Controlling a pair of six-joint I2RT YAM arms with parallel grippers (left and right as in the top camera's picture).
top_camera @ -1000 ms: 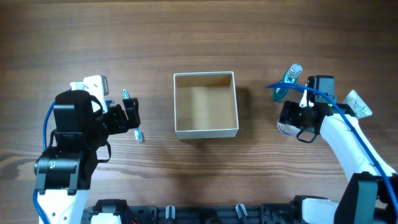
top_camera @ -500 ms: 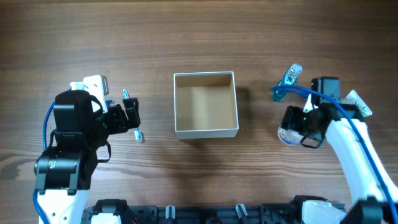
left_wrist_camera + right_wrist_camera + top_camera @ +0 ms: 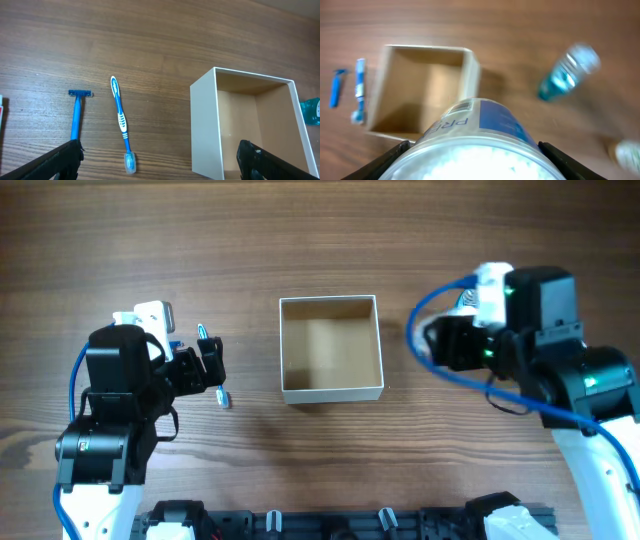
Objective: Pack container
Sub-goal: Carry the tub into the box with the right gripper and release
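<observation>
Overhead: the container (image 3: pixel 283 350), a square open-top cardboard box with white walls and a tan inside, sits at table centre, nothing in it. The left gripper (image 3: pixel 210 364) is raised beside a toothbrush (image 3: pixel 222 397), left of the box. The right gripper (image 3: pixel 445 342) is just right of the box. Its own arm hides part of its load, so its state cannot be read here.

Left wrist: 2 black fingertips (image 3: pixel 67 159) sit at the bottom corners, spread wide with the toothbrush and part of the box between them. This view shows the blue razor (image 3: pixel 76 112) and the blue-and-white toothbrush lying parallel, apart, left of the box. A teal bottle (image 3: pixel 311 111) shows at the right edge.

Right wrist: the fingers are clamped on a round jar (image 3: pixel 480 132) with a blue label and white contents, also partly seen in the overhead view. The box lies beyond it, upper left. The teal bottle, blurred, lies upper right.

Surface: dark brown wood-grain table (image 3: pixel 320 240). A black rail (image 3: pixel 350 525) runs along the near edge. No room is visible beyond.
</observation>
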